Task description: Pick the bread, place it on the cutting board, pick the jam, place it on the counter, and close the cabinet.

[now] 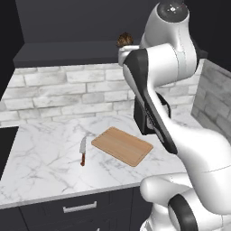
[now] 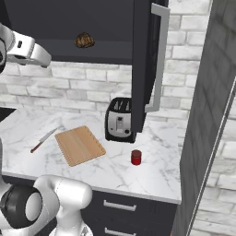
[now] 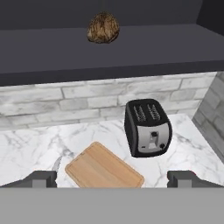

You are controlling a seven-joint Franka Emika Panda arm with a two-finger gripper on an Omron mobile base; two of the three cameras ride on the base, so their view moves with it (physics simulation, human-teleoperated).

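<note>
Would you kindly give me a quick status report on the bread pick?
Gripper open, empty. Bread on the cabinet shelf, untouched. Cutting board bare on the counter. Nothing blocking the bread.

My views are evenly lit and flat, rendered with no glare. The white marble bench (image 1: 49, 158) reads bright, while the cabinet (image 2: 106, 27) interior stays dim, the bread (image 3: 103, 27) dark within it. The toaster (image 2: 120, 120) casts only a faint soft shadow. Edges look slightly soft and pixelated everywhere.

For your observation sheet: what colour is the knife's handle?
Red; the knife shows best in the left base view, beside the cutting board.
</note>
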